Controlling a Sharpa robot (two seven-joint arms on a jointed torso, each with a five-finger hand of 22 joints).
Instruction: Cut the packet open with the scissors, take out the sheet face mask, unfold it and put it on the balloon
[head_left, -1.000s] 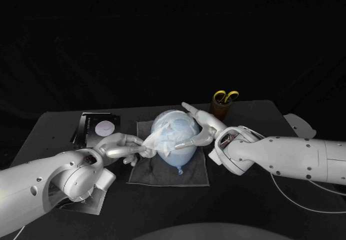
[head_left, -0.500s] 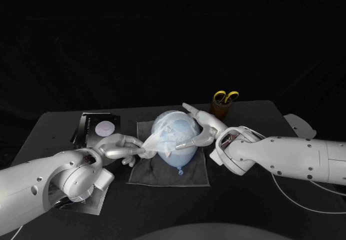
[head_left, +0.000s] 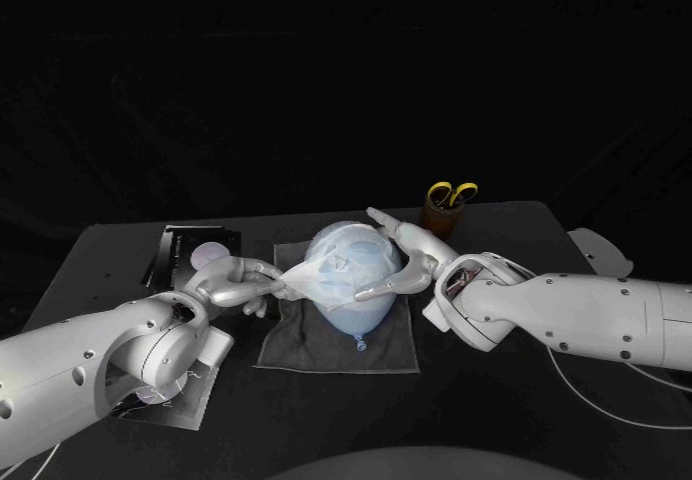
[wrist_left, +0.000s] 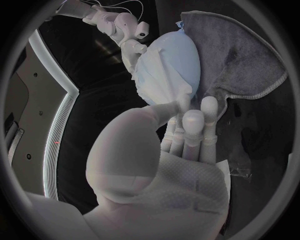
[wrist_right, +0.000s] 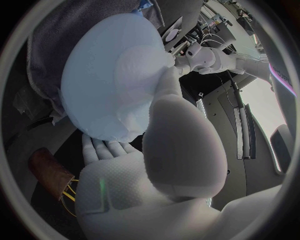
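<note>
A pale blue balloon (head_left: 355, 312) lies on a grey towel (head_left: 335, 350) with the white sheet mask (head_left: 343, 262) spread over its top. My left hand (head_left: 237, 284) pinches the mask's left edge beside the balloon. My right hand (head_left: 405, 254) wraps the balloon's right side, its thumb pressing the mask's edge against it. In the left wrist view, fingers (wrist_left: 191, 131) hold the mask (wrist_left: 164, 75). The right wrist view shows the thumb (wrist_right: 167, 85) on the mask-covered balloon (wrist_right: 109, 80). The yellow-handled scissors (head_left: 453, 192) stand in a brown cup (head_left: 438, 216).
The cut packet (head_left: 202, 252) lies on a dark tray at the table's left, behind my left hand. The cup with the scissors stands close behind my right hand. A crinkled clear sheet (head_left: 170, 400) lies under my left forearm.
My left hand has shifted slightly, drawing the mask's left edge smoother. The mask now lies flatter over the balloon. My right hand has barely shifted.
</note>
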